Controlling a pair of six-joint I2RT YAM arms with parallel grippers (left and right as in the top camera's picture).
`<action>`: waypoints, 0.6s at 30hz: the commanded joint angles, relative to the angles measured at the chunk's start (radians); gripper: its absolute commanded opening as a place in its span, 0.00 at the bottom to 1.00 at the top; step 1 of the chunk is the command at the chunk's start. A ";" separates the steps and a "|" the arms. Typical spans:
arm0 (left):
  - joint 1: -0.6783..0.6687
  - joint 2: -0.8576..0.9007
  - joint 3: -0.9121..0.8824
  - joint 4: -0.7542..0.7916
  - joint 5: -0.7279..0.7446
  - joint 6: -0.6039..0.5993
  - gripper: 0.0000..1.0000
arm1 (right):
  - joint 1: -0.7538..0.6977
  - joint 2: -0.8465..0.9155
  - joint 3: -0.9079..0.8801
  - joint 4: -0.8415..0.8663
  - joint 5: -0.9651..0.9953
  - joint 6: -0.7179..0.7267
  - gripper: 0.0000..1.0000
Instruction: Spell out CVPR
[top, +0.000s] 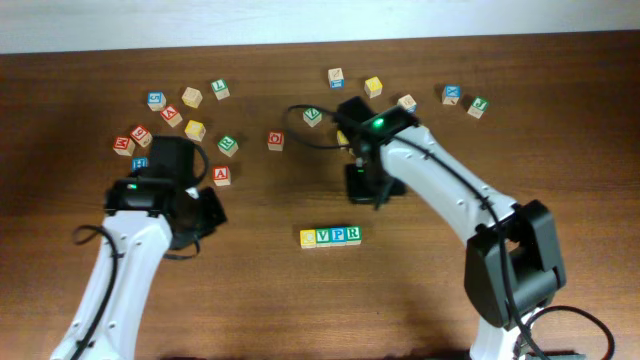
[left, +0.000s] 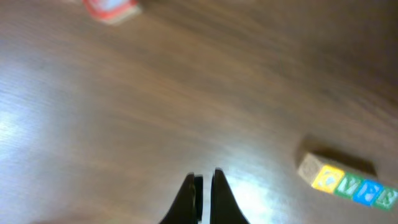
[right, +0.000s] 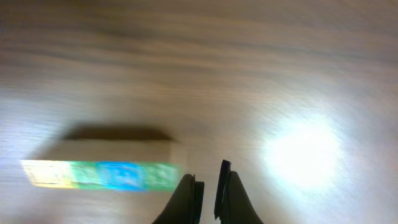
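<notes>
Four letter cubes stand touching in a row mid-table: yellow C (top: 308, 238), green V (top: 322, 237), blue P (top: 338, 236), green R (top: 352, 235). My left gripper (top: 205, 215) hangs left of the row, jaws almost together and empty (left: 204, 180); in its view the row lies at the lower right, yellow cube (left: 328, 178) nearest. My right gripper (top: 365, 185) is behind the row, apart from it, jaws close together and empty (right: 208, 180). Its view shows the row blurred at lower left, with the blue P (right: 121, 175) and the green R (right: 163, 175) nearest the fingers.
Several loose letter cubes lie scattered along the back: a cluster at the back left with a red A cube (top: 221, 176), which also shows in the left wrist view (left: 111, 7), and others at the back right such as a yellow cube (top: 373, 86). The table's far edge meets a white wall.
</notes>
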 joint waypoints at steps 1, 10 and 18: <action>-0.072 0.035 -0.132 0.113 0.150 0.069 0.00 | -0.080 -0.003 -0.086 -0.067 -0.046 -0.140 0.04; -0.281 0.338 -0.150 0.344 0.190 -0.011 0.00 | -0.101 -0.003 -0.284 0.120 -0.241 -0.167 0.04; -0.286 0.354 -0.150 0.403 0.324 -0.010 0.00 | -0.094 -0.003 -0.352 0.254 -0.397 -0.167 0.04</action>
